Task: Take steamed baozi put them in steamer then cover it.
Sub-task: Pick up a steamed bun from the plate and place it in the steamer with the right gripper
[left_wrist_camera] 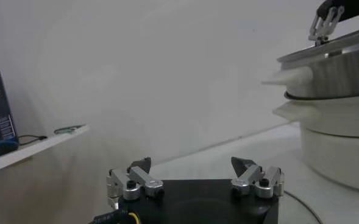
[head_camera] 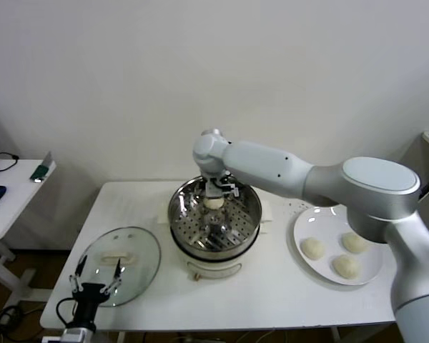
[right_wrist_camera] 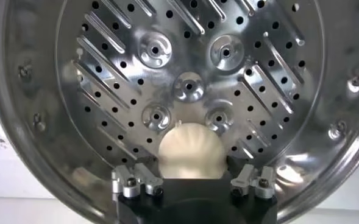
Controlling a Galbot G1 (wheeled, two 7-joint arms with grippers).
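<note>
The white table [head_camera: 286, 300] carries everything, arranged in a row that appears to suit the job: lid to the robot's left, steamer in the middle, plate to its right.

The steamer [head_camera: 215, 221] is a shiny steel basket with a perforated floor, seated on a white pot base. It stands uncovered so buns can go in from above.

The cover [head_camera: 121, 261], clear glass with a metal rim and a pale bar handle, lies flat on the table beside the steamer, apparently parked until loading is finished.

The plate [head_camera: 372, 275] holds three steamed baozi [head_camera: 313, 248], each smooth, round and cream-white, lying close together but apart.

The right gripper [right_wrist_camera: 191, 176] is inside the basket, over the part of the floor nearest the wall. The fourth bun [right_wrist_camera: 190, 155] sits between its fingers, which stand spread either side of it; whether they touch the dough cannot be told. The bun looks to rest on or just above the perforated floor. Its top shows fine pleat lines, and it appears undented.

The left gripper [left_wrist_camera: 194, 178] waits low at the table's near left corner, by the lid, fingers spread and holding nothing.
</note>
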